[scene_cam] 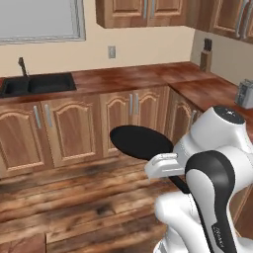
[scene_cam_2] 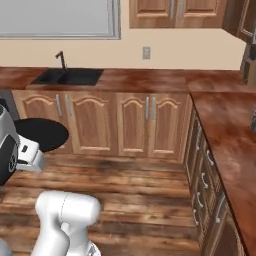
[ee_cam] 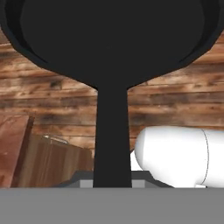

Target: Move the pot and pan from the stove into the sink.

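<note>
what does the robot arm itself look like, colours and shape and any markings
The arm is built of glossy white, rounded shells with dark, near-black bands curving around its joints. One joint is capped by a flat dark grey disc. Small grey lettering runs along the lower white link, too blurred to read. A boxy white hand section juts out sideways toward the gripper. No loose cables are visible anywhere on it.

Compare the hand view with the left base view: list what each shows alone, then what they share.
Hand view alone: the pan's long handle running down into the gripper, which is shut on it.

Left base view alone: the sink with its faucet in the counter, a toaster and a knife block.

Both: the black pan held above the wooden floor, and the cabinets.
</note>
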